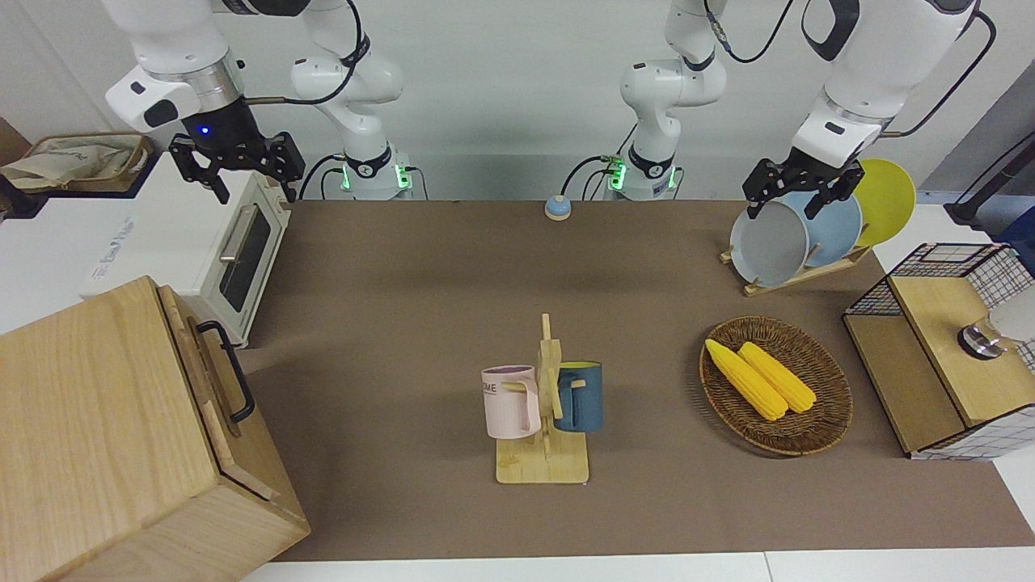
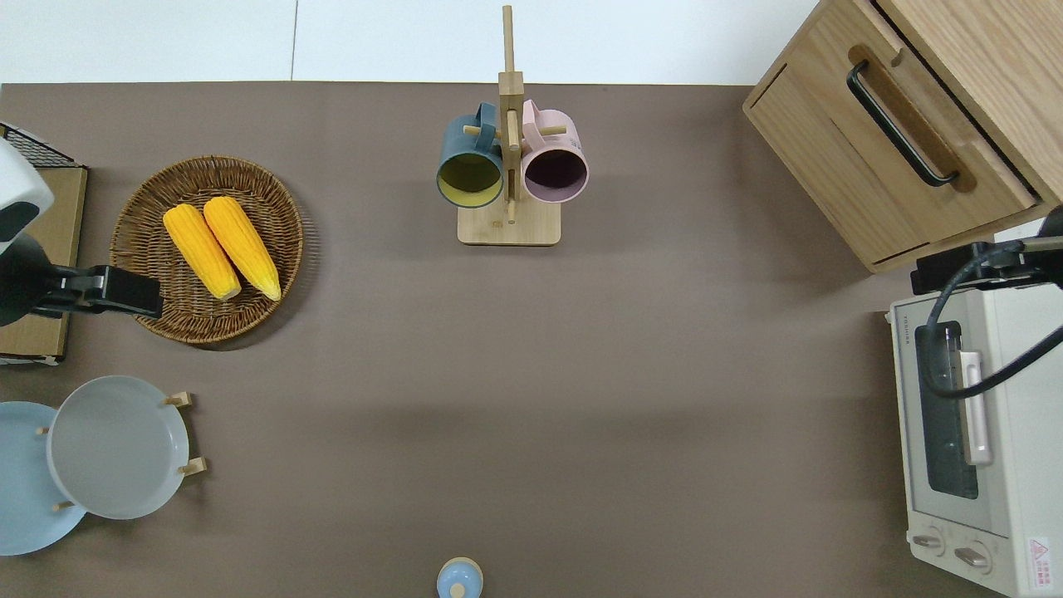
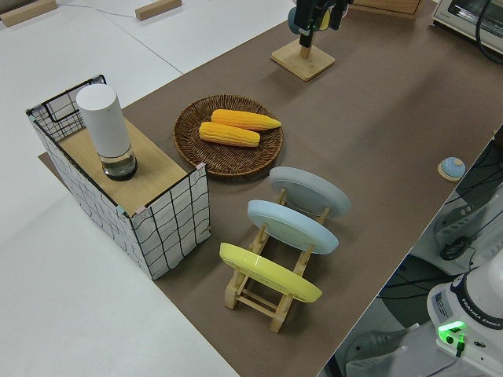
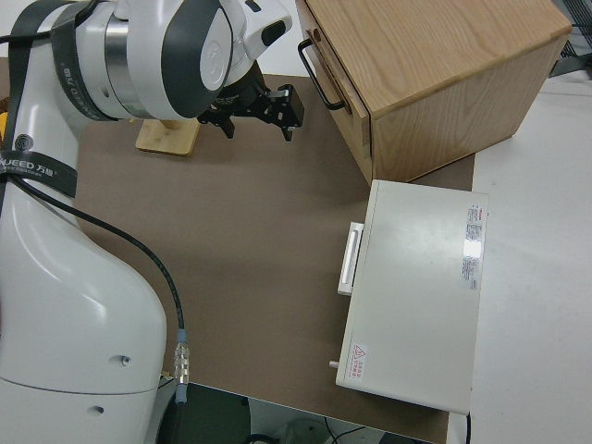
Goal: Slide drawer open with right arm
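Drawer: wide, shallow, light wood, black bar handle on front panel; set flush in top of wooden cabinet, closed; at right arm's end of table, farther from robots than toaster oven.

Right gripper: raised in air, fingers spread apart, holding nothing; in overhead view above the near corner of cabinet and the adjoining end of toaster oven, clear of handle. Blue light on wrist.

Left gripper: parked, fingers apart, holding nothing.

Toaster oven: white, silver handle, door shut, just beside cabinet.

Mug tree: mid-table, pink mug and blue mug hung.

Wicker basket: two corn cobs inside.

Plate rack: grey, blue, yellow plates on edge.

Wire-mesh box: at left arm's end of table.
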Action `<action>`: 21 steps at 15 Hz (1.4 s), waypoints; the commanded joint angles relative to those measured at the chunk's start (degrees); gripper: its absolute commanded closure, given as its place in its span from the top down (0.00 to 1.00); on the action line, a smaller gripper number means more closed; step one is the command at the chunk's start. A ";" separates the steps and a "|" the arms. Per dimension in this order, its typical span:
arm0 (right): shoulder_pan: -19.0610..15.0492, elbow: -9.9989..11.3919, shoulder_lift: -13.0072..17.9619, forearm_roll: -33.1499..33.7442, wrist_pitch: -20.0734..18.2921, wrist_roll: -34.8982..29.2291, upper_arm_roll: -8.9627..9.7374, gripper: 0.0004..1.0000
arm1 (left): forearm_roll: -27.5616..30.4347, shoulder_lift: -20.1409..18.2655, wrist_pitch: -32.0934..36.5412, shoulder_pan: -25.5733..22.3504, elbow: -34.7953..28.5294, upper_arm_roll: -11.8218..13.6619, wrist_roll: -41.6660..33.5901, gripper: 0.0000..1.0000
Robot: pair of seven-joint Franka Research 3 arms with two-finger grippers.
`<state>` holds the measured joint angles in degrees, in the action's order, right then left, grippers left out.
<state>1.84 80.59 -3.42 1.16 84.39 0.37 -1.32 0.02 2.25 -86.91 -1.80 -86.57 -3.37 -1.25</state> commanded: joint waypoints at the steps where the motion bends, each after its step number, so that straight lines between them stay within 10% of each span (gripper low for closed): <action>1: -1.39 -1.31 -2.28 0.33 0.42 -1.69 0.53 0.99 | -0.98 0.65 1.13 -0.31 1.40 -0.40 -0.51 0.99; 21: 3.34 -1.31 -1.94 10.51 -1.16 -2.65 1.41 0.99 | -0.98 0.65 1.13 -0.31 1.40 -0.40 -0.51 0.99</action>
<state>2.71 80.34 -4.92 7.38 84.11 -0.49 -0.24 0.02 2.25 -86.91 -1.80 -86.57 -3.37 -1.25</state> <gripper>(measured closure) 0.009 0.004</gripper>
